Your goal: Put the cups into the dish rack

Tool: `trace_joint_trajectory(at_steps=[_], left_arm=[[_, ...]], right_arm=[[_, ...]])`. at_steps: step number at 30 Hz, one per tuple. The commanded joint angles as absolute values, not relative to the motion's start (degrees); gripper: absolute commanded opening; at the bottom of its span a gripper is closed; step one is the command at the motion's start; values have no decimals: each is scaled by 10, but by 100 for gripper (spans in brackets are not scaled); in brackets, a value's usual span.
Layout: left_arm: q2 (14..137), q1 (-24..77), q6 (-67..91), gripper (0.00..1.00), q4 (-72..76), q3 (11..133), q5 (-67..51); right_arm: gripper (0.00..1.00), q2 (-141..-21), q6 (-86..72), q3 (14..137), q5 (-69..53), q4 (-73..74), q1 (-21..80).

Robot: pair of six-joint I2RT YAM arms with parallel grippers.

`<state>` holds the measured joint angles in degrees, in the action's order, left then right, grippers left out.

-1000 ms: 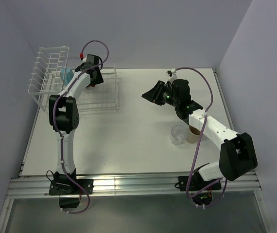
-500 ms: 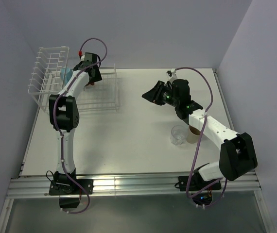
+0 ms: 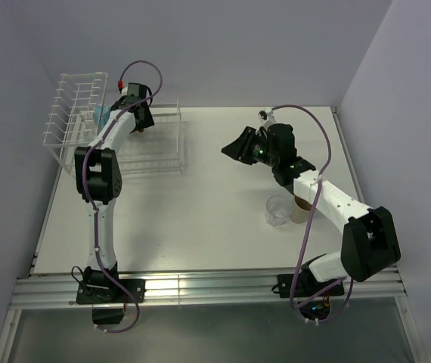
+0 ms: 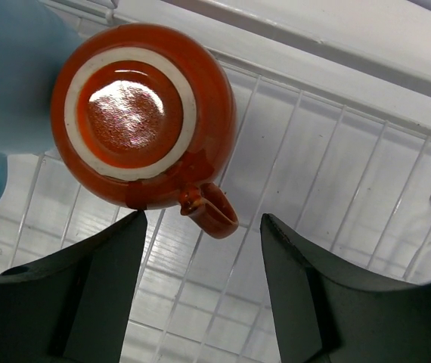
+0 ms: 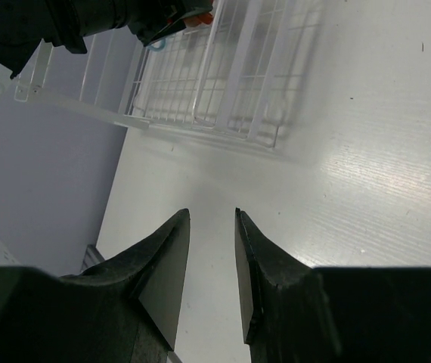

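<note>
The squat red-orange cup [image 4: 144,113] stands upside down in the white wire dish rack [image 4: 336,174], handle toward me. A light blue mug [image 4: 7,76] sits against its left side. My left gripper [image 4: 203,219] is open and empty just above the cup's handle, one finger on each side of it. From above, the left gripper [image 3: 138,121] hovers over the rack [image 3: 75,113], beside the blue mug [image 3: 102,115]. The clear tumbler [image 3: 278,210] and the beige cup [image 3: 301,209] stand on the table at the right. My right gripper [image 3: 231,149] is open and empty above mid-table.
The rack's tall plate slots [image 3: 68,94] rise at the far left, near the side wall. In the right wrist view the right gripper [image 5: 212,215] points toward the rack's low basket [image 5: 231,83], with the left arm [image 5: 87,23] above it. The right forearm passes over the beige cup.
My left gripper has shifted a little to the left over the rack, and is now just above the red-orange cup's handle. The right arm has not moved.
</note>
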<state>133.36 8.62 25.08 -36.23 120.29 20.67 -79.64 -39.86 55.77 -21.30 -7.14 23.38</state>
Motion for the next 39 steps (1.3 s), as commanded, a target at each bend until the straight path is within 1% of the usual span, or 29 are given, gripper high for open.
trace_joint_trajectory(at_steps=[1,8,11,14,21,26,29,35,36,39], left_arm=[[1341,81,243,68,-349,1232,221],[1336,80,242,68,-339,1221,214],[1315,80,243,67,-321,1198,207],[1290,83,242,69,-312,1183,203],[1239,100,239,76,-318,1183,216],[1202,117,241,77,-323,1161,231],[1169,131,250,77,-322,1134,234],[1076,169,279,80,-316,1064,207],[1051,183,281,80,-316,1057,206],[1000,212,288,84,-313,1023,199]], right_arm=[[38,-775,-382,567,-200,-74,237],[38,-772,-380,563,-196,-73,236],[38,-768,-377,564,-194,-70,236],[38,-763,-374,567,-190,-66,236],[38,-747,-367,573,-178,-50,237],[38,-730,-356,579,-164,-30,239],[38,-714,-342,587,-135,-3,243],[38,-644,-306,593,-25,132,268],[38,-634,-302,592,-10,174,272],[39,-584,-297,567,48,235,294]])
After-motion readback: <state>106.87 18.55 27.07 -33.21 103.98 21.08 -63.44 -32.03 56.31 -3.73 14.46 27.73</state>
